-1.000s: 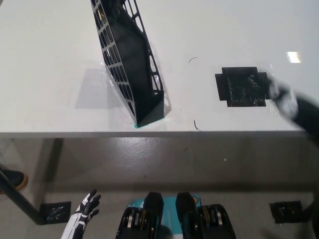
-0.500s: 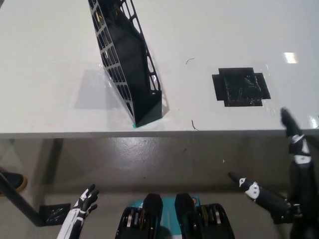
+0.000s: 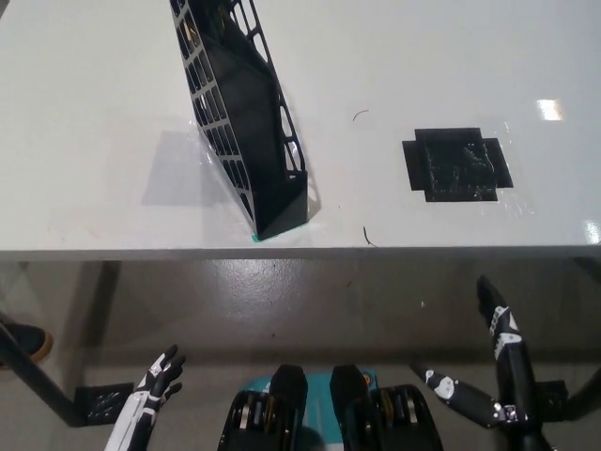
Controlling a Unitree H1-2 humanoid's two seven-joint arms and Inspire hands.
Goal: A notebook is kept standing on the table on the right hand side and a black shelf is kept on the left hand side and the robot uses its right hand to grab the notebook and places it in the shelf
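Note:
The black lattice shelf [image 3: 246, 122] stands tilted on the white table [image 3: 94, 94], left of centre, its lower end at the front edge. Its inside is dark, and I cannot make out a notebook there or anywhere on the table. A black tape patch [image 3: 457, 164] marks the table's right side with nothing on it. My black right hand [image 3: 514, 376] hangs below the table's front edge at the bottom right, open, fingers spread and empty. My white left hand [image 3: 150, 395] rests low at the bottom left, open.
The table's front edge runs across the middle of the view, with grey floor below. A dark table leg [image 3: 38, 381] slants at the lower left, beside a person's shoe [image 3: 23, 338]. Black tape squares [image 3: 103, 402] lie on the floor.
My right hand has dropped from the table's right edge to below the front edge, fingers still spread. The shelf and my left hand have barely moved.

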